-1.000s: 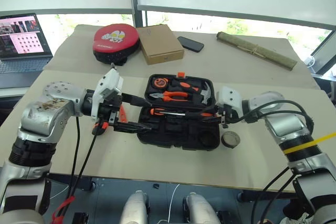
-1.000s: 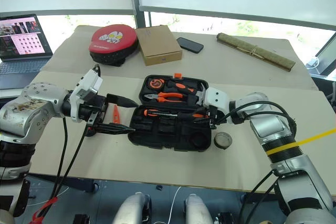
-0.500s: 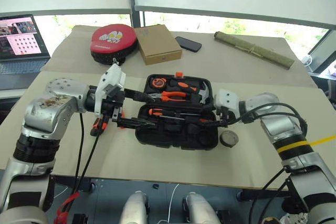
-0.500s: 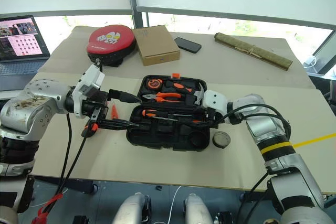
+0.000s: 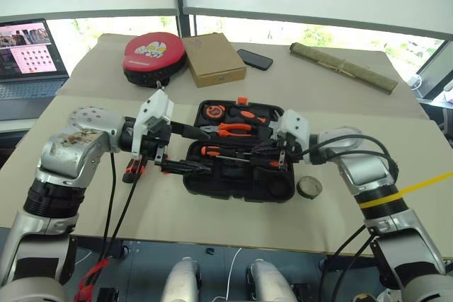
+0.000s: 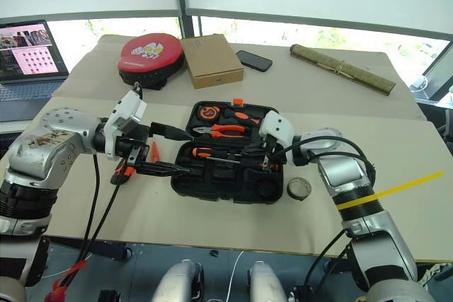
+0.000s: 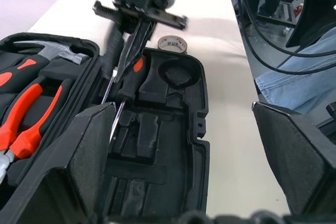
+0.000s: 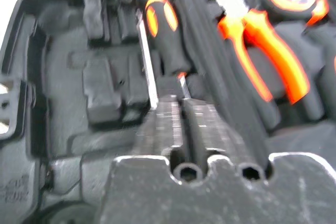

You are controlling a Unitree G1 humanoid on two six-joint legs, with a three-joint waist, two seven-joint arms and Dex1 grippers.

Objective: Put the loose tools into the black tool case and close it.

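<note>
The black tool case [image 5: 237, 180] lies open mid-table, with pliers, hammer and tape measure in its far half. Two screwdrivers [image 5: 225, 152] lie in the back row of its near half. My right gripper [image 5: 267, 153] is shut, and its tips are over the screwdrivers' shafts. My left gripper [image 5: 190, 149] stands wide open, its two fingers straddling the case's left end. The dark tape roll [image 5: 309, 187] lies on the table right of the case. A slim orange tool [image 6: 154, 152] and an orange-and-black tool [image 6: 122, 173] lie left of it, partly hidden by my left hand.
At the back of the table lie a round red-and-black pad [image 5: 154, 56], a brown cardboard box [image 5: 214, 58], a phone [image 5: 255, 59] and a rolled mat [image 5: 345, 67]. A laptop [image 5: 28, 54] stands off the far left.
My right gripper has moved left from the case's right edge to over the screwdriver row, and its fingers have closed. The left gripper has stayed in place, open.
</note>
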